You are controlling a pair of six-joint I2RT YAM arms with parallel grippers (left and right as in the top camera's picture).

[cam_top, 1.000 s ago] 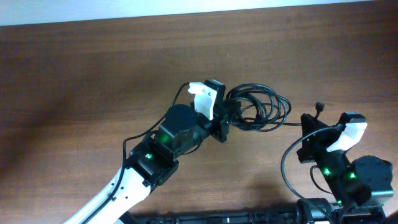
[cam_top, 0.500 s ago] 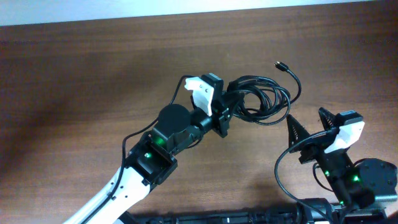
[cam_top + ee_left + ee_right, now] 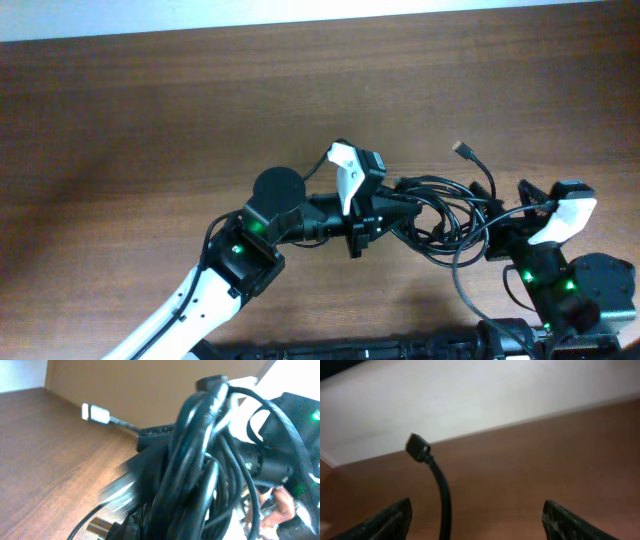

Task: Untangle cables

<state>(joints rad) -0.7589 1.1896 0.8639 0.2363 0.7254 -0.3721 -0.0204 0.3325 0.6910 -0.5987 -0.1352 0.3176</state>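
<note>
The two thin black bendy cables [image 3: 440, 212] are bunched in a messy loop over the brown wooden table [image 3: 150, 120], between the two arms. The left gripper [image 3: 392, 208] is pressed together on the bunch and pinches it from the side. This is most likely so the other arm can pick at the loops. The right gripper [image 3: 508, 218] sits just beside the other side of the bunch, with its fingers spread wide and nothing in them. One cable end with a small plug [image 3: 460, 148] sticks up out of the loop. In the right wrist view a cord with a plug rises between the spread fingers without touching them, so that loose end looks like the easy one to grab. From the left wrist, the cables fill most of the view and hide the fingers, so I cannot tell how many strands are pinched. Where the two cables cross is lost in the tangle.
</note>
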